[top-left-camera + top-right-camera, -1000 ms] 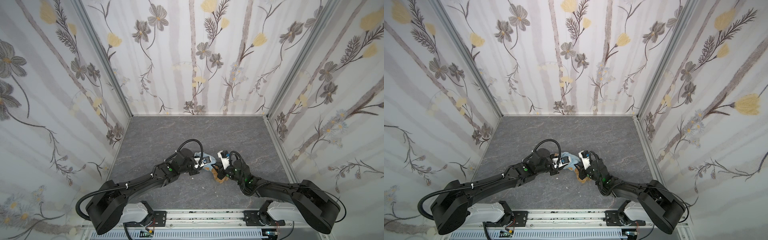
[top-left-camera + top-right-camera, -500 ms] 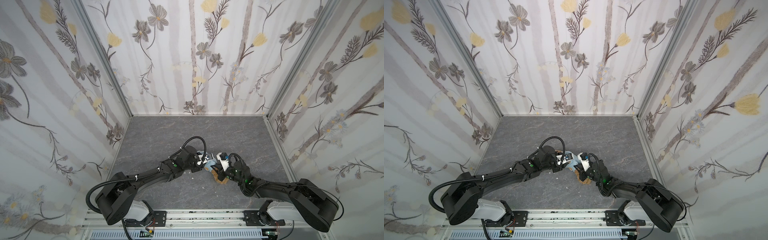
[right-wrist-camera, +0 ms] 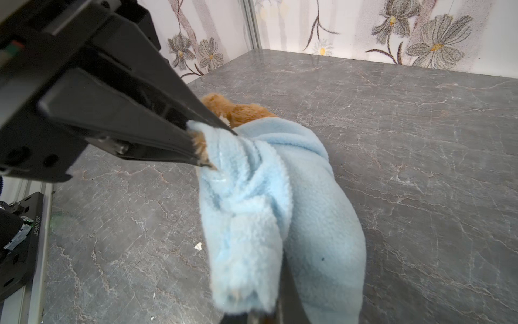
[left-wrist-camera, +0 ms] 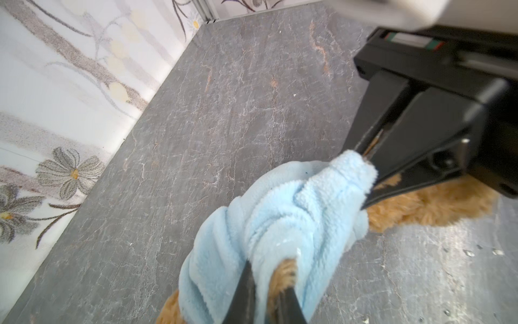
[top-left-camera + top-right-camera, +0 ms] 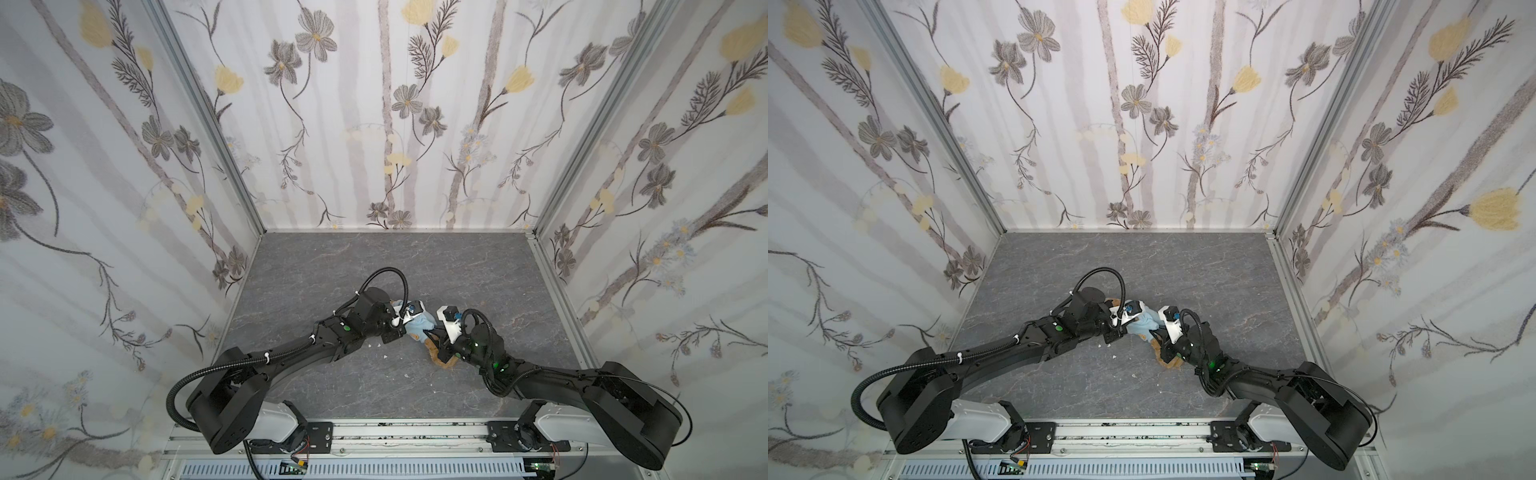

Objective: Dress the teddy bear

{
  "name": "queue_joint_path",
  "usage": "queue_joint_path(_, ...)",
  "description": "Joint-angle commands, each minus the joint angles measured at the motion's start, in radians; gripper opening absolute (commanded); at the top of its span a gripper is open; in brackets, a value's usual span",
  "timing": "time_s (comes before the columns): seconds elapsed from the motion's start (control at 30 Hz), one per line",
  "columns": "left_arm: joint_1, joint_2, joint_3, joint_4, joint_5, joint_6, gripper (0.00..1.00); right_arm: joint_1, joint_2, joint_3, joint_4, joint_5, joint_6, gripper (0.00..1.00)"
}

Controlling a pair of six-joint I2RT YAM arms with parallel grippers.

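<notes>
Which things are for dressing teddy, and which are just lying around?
For the job:
- teddy bear
- light-blue fleece top
- left gripper
- right gripper

Just lying about:
- small white scraps on the gray tabletop

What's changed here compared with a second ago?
The left gripper edged toward the back wall and closed on a sleeve of the light-blue fleece top, brown fur showing between its tips. The right gripper stayed shut on another part of that top, and the small golden-brown plush teddy bear barely shifted.
</notes>
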Motion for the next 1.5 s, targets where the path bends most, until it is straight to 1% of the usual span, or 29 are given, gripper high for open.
queue_joint_path(0.0,0.005,-0.032,-0.016,0.016,0.046,-0.020,0.38,-0.003,-0.021,-0.007,0.020,0.033,0.022,0.00)
queue_joint_path(0.03,0.005,-0.041,-0.019,0.015,0.015,-0.013,0.46,-0.004,-0.025,-0.008,0.017,0.026,0.024,0.00)
queue_joint_path(0.1,0.005,-0.071,-0.032,0.012,-0.043,0.012,0.52,-0.004,-0.026,-0.003,0.006,0.024,0.025,0.00)
queue_joint_path(0.17,0.006,-0.120,-0.049,0.007,-0.077,0.037,0.55,-0.004,-0.024,0.002,-0.004,0.027,0.023,0.00)
queue_joint_path(0.23,0.003,-0.177,-0.067,-0.002,-0.081,0.064,0.55,-0.004,-0.017,0.010,-0.015,0.027,0.022,0.00)
queue_joint_path(0.3,-0.003,-0.223,-0.077,-0.014,-0.064,0.090,0.51,-0.004,-0.011,0.012,-0.014,0.027,0.023,0.00)
queue_joint_path(0.4,-0.031,-0.244,-0.071,-0.028,-0.057,0.145,0.34,-0.006,0.005,0.023,-0.013,0.018,0.025,0.00)
queue_joint_path(0.47,-0.050,-0.221,-0.050,-0.041,-0.068,0.168,0.26,-0.005,0.012,0.027,-0.009,0.016,0.026,0.00)
queue_joint_path(0.6,-0.080,-0.153,-0.010,-0.070,-0.094,0.223,0.24,-0.006,0.016,0.028,-0.001,0.015,0.030,0.00)
queue_joint_path(0.7,-0.085,-0.117,0.013,-0.076,-0.107,0.243,0.23,-0.006,0.016,0.031,-0.005,0.013,0.027,0.00)
queue_joint_path(0.87,-0.088,-0.094,0.023,-0.086,-0.133,0.276,0.23,-0.005,0.015,0.024,0.002,0.013,0.025,0.00)
queue_joint_path(0.93,-0.087,-0.061,0.028,-0.088,-0.137,0.282,0.24,-0.006,0.017,0.024,0.003,0.012,0.025,0.00)
queue_joint_path(1.17,-0.087,-0.014,0.048,-0.091,-0.133,0.299,0.24,-0.006,0.013,0.021,0.006,0.013,0.023,0.00)
queue_joint_path(1.33,-0.087,0.032,0.079,-0.090,-0.185,0.301,0.26,-0.006,0.012,0.018,0.008,0.010,0.025,0.00)
queue_joint_path(1.47,-0.085,0.053,0.106,-0.090,-0.205,0.288,0.28,-0.006,0.015,0.017,0.012,0.010,0.020,0.00)
